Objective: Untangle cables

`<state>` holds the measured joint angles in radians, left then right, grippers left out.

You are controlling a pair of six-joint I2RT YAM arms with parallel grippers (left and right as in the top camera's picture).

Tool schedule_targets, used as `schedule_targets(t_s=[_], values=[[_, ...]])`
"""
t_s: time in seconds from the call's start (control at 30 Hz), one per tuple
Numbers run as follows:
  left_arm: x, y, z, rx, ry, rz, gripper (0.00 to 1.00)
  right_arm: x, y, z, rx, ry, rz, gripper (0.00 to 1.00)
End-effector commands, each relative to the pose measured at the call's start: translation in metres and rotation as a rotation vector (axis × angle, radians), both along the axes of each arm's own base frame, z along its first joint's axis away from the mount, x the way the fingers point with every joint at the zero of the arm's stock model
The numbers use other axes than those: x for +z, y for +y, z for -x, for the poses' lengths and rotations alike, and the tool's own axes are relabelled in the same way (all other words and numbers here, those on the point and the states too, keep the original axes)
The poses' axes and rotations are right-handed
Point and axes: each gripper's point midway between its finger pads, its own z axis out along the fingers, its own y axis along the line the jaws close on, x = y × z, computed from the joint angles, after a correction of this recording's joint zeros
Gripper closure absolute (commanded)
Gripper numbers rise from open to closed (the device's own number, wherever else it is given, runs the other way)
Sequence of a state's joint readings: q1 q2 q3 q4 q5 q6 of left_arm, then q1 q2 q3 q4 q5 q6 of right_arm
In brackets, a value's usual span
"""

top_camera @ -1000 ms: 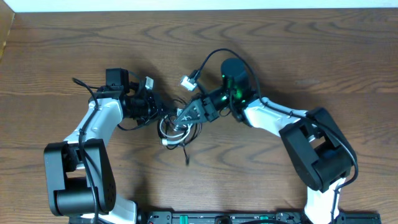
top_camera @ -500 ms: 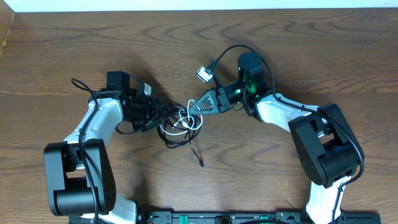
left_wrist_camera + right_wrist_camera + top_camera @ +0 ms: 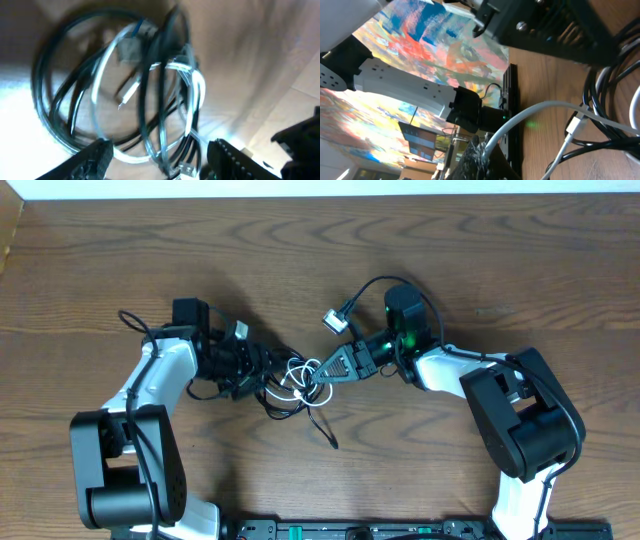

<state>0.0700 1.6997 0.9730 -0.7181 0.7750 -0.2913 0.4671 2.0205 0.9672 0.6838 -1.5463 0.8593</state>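
The cables (image 3: 285,392) lie in a small tangle on the wooden table between the two arms, black loops wound with one white cable (image 3: 300,367). One loose black end (image 3: 333,442) trails toward the front. My left gripper (image 3: 268,366) sits at the tangle's left edge. In the left wrist view its fingers (image 3: 95,159) stand apart around the coils, where the white cable (image 3: 192,85) crosses black loops (image 3: 45,85). At the tangle's right edge, my right gripper (image 3: 317,374) is shut on the white cable (image 3: 540,111), which runs out of the gripper (image 3: 482,149) toward black cables (image 3: 605,95).
The right arm's own thick black wire arcs above its wrist and ends in a silver plug (image 3: 335,321). The left arm's wire (image 3: 135,320) sticks out to the left. The table's far edge (image 3: 320,196) meets a white wall.
My left gripper has opened and moved slightly toward the front. The right gripper drew the white cable up and right, then came down; the tangle and loose black end shifted right.
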Motion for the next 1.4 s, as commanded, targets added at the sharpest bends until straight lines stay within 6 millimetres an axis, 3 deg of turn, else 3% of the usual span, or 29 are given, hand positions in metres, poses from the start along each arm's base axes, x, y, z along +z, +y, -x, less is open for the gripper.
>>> schedule_targets(t_s=[0.0,0.1,0.33,0.57,0.67,0.77,1.0,1.07,1.37], values=[[-0.004,0.012,0.009,-0.002,0.038,-0.115,0.33,0.004,0.003,0.007,0.006,-0.053,-0.021,0.99],[-0.016,0.022,0.020,-0.021,0.076,-0.221,0.33,0.003,0.005,0.007,-0.001,-0.055,-0.017,0.99],[-0.021,0.011,0.017,-0.058,0.038,-0.225,0.33,-0.004,0.017,0.002,-0.058,-0.055,0.022,0.99],[-0.020,0.010,0.009,-0.025,0.020,-0.223,0.33,-0.041,0.028,-0.002,-0.174,0.028,0.195,0.99],[-0.020,0.010,0.009,-0.025,0.020,-0.224,0.44,-0.043,0.029,-0.002,-0.181,0.034,0.210,0.99],[-0.020,0.010,0.007,-0.025,0.009,-0.224,0.58,-0.034,0.030,-0.001,-0.162,0.029,0.174,0.99],[-0.020,0.011,0.001,-0.024,-0.018,-0.225,0.87,-0.022,0.026,-0.019,-0.215,0.087,0.161,0.99],[-0.020,0.011,0.001,-0.024,-0.018,-0.225,0.92,-0.020,0.024,-0.023,-0.228,0.090,0.158,0.99],[-0.021,0.012,0.001,-0.024,-0.018,-0.236,0.93,-0.018,0.016,-0.043,-0.315,0.182,0.185,0.99]])
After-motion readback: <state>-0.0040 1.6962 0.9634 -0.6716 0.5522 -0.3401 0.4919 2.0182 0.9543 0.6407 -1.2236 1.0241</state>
